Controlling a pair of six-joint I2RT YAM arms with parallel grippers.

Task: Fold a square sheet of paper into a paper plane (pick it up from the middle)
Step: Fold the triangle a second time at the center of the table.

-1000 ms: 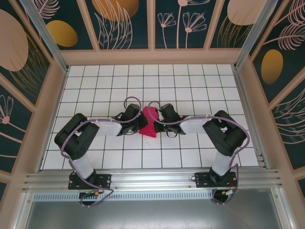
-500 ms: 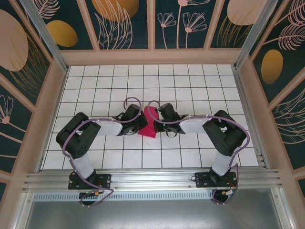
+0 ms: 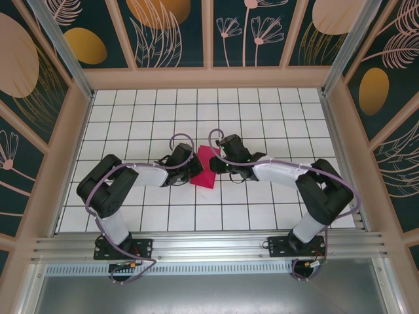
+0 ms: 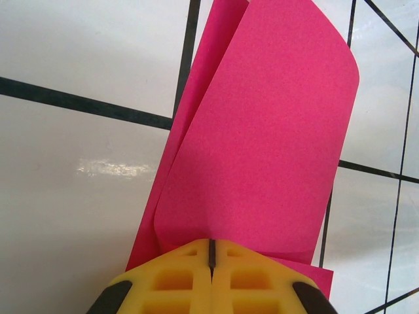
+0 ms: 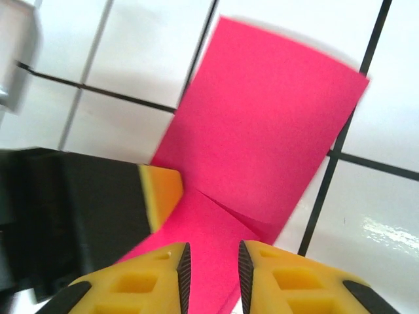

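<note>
A white tiled table point(image 3: 275, 216) stood inside patterned walls point(image 3: 170, 33). Both arms bent inward from its near edge. At the middle sat the paper point(image 3: 207, 169), magenta, folded over with a curled upper flap. The left gripper point(image 4: 211, 243) was clenched on the paper's edge. The right gripper point(image 5: 213, 255) hung just above it, jaws slightly parted, gripping nothing.

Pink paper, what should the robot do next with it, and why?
Probably draw the right gripper back off the paper: its jaws stand apart, gripping nothing, while the left gripper is shut on the folded end and can hold it alone.
</note>
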